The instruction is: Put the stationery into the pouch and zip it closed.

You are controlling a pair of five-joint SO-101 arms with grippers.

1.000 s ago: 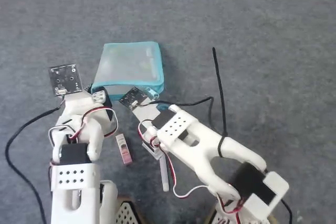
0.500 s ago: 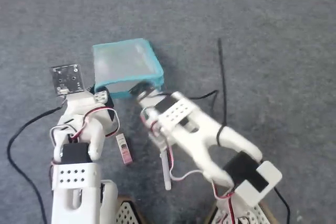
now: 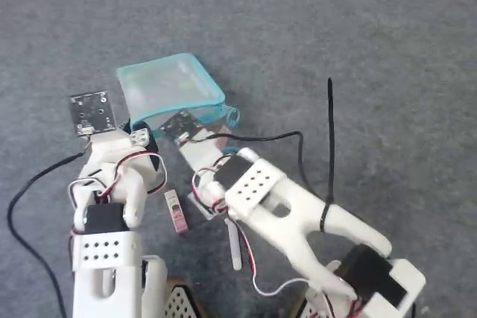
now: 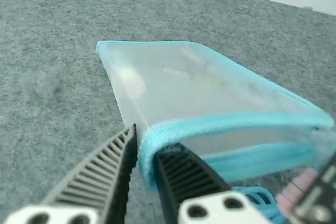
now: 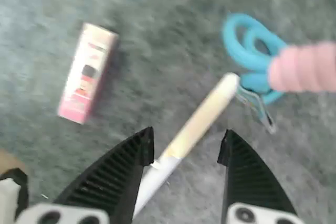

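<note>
Pouch point(image 4: 210, 93), teal zip edge: left wrist view is showing one corner of it pinched, left gripper point(image 4: 146, 145) clenching the zip seam, body stretching away from the fingertips. High view is giving the pouch's outline, long axis slanting. Pen point(image 5: 199, 114) is lying on grey mat point(image 5: 157, 19) in the gap of right gripper point(image 5: 187, 135), fingers spread, nothing held; pen's long axis is crossing the gap aslant. Pink box point(image 5: 86, 72) is lying outside one finger, blue loop point(image 5: 247, 45) past the pen's tip.

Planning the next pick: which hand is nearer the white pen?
Right. The right hand hangs open over the white pen; the left hand is off at the pouch, shut on its zipper edge.
</note>
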